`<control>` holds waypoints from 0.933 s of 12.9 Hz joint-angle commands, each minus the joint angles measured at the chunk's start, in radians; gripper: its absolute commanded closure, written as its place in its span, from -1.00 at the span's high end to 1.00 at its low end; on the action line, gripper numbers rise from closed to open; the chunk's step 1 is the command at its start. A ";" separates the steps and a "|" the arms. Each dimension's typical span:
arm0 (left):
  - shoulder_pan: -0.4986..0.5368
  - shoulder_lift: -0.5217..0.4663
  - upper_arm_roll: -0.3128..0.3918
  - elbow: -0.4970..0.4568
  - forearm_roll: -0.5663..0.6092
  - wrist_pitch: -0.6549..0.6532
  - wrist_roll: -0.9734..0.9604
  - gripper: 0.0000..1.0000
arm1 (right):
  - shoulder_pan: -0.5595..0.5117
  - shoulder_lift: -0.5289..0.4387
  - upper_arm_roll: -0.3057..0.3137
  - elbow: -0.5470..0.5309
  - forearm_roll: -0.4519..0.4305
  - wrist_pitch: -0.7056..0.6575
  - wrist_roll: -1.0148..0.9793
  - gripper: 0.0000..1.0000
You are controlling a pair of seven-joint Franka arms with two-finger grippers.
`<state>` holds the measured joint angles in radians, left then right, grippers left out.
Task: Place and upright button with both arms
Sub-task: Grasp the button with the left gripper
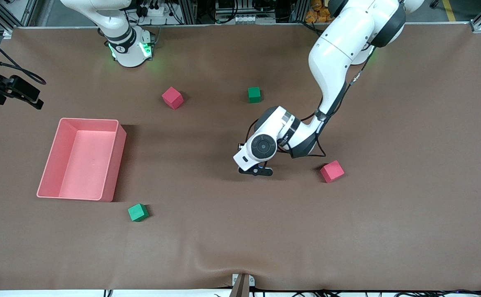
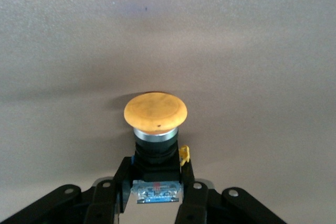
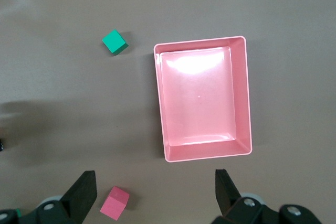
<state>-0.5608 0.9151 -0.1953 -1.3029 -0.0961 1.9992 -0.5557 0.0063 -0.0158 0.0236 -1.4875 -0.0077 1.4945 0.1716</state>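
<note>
Front view: the left gripper (image 1: 257,170) sits low on the brown tabletop (image 1: 240,231) mid-table, well apart from the empty pink bin (image 1: 112,165) toward the right arm's end. Left wrist view: its fingers (image 2: 123,179) are clamped on the black body of the button (image 2: 156,124), orange cap outward, so the pickup looks done and lifting comes next. Right wrist view: the right gripper (image 3: 155,187) waits wide open, empty, over the bin.

light: bright, even, from overhead | shadows: soft dark patch on the table (image 1: 223,231) under the left arm (image 1: 331,53); narrow shade beside the pink bin (image 1: 112,165) | glare: white sheen on the bin floor in the right wrist view | focus: front view sharp; left wrist view soft, the orange button (image 2: 155,111) slightly hazy
</note>
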 commanded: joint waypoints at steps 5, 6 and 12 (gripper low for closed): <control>-0.010 -0.117 0.020 0.020 0.117 -0.007 -0.157 -1.00 | -0.031 0.013 0.013 0.021 0.022 -0.003 -0.011 1.00; -0.010 -0.139 0.019 0.020 0.156 -0.005 -0.191 -1.00 | -0.032 0.013 0.013 0.021 0.022 -0.003 -0.011 1.00; -0.036 -0.225 0.019 0.020 0.298 0.039 -0.477 -1.00 | -0.035 0.013 0.013 0.021 0.023 -0.003 -0.011 1.00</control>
<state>-0.5643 0.7190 -0.1862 -1.2637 0.1280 2.0211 -0.8902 -0.0052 -0.0146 0.0233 -1.4875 -0.0025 1.4946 0.1716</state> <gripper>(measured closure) 0.595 0.000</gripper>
